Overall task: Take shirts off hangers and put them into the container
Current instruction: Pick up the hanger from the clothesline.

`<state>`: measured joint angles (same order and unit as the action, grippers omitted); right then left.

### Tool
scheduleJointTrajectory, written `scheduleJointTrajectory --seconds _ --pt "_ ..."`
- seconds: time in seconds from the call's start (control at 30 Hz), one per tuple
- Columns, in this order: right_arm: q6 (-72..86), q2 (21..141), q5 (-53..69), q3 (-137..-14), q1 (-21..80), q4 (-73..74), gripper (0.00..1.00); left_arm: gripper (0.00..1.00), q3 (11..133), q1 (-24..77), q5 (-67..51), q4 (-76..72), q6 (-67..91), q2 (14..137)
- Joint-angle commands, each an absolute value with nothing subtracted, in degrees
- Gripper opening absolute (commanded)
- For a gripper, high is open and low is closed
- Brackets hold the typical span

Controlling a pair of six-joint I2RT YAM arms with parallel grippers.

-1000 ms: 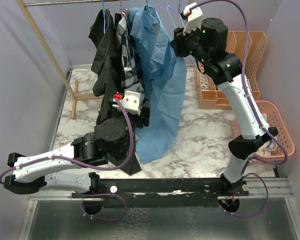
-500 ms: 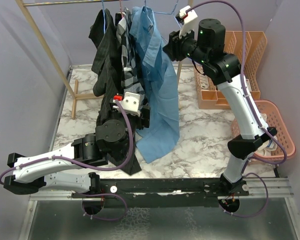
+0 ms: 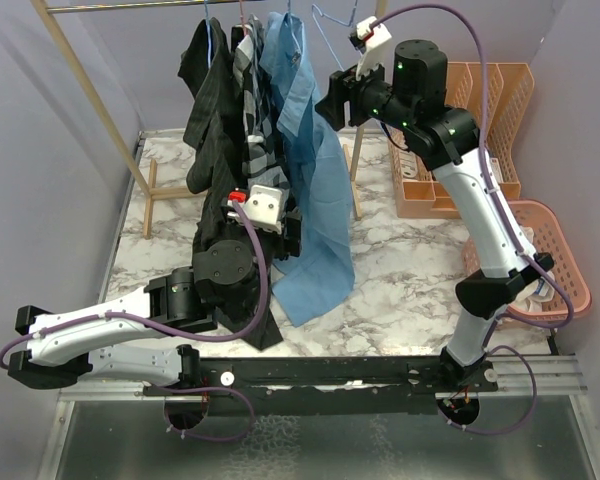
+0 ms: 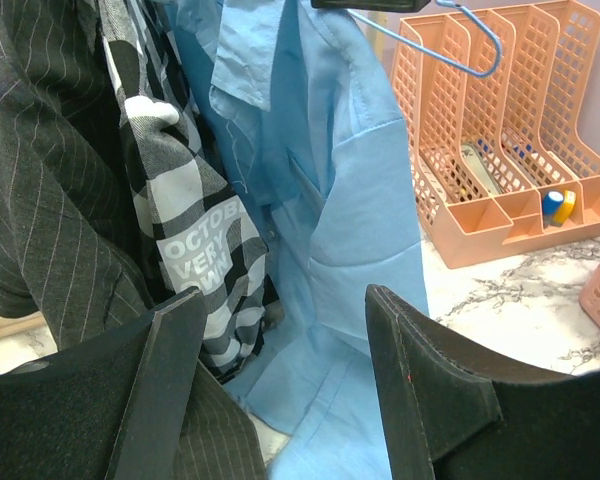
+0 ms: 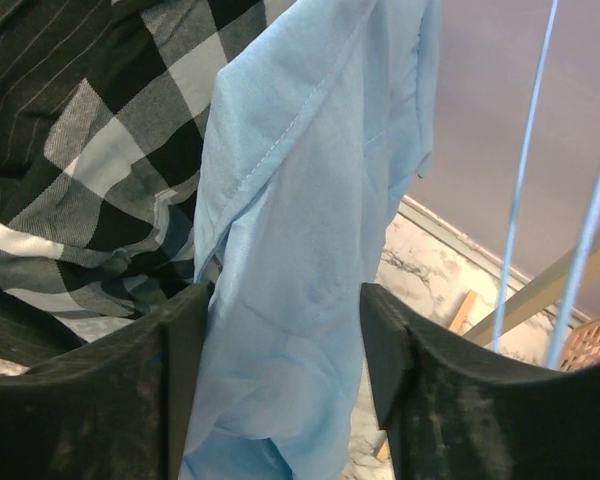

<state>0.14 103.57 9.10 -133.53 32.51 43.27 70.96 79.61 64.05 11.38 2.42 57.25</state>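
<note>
Top view: the light blue long-sleeved cloth shirt (image 3: 315, 190) hangs limp on the wooden rack (image 3: 90, 90), just beside the right gripper (image 3: 332, 98). Left wrist view: the left gripper (image 4: 280, 380) stands apart, empty. Right wrist view: jaws apart; the soft, light shirt's stitched seam looks best to pinch.

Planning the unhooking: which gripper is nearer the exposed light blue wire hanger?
Right. Right gripper is close beside the light blue wire hanger; left gripper is farther away.
</note>
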Motion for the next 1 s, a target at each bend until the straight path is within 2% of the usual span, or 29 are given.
scheduleJointTrajectory --seconds 0.0,0.73,0.8,0.97 --pt "1.53 100.12 11.75 -134.14 32.34 42.75 0.66 0.67 70.4 79.8 63.02 11.2 3.33 57.24" --pt "1.42 104.92 14.32 -134.92 35.13 43.02 0.66 0.67 72.22 79.8 62.58 11.23 2.52 59.26" --pt "1.28 105.75 12.96 -134.91 35.49 43.15 0.6 0.67 72.46 79.8 62.58 11.18 2.31 59.56" --pt "1.41 107.63 6.23 -135.88 35.5 43.36 0.25 0.67 72.68 79.8 62.51 11.19 2.29 59.85"
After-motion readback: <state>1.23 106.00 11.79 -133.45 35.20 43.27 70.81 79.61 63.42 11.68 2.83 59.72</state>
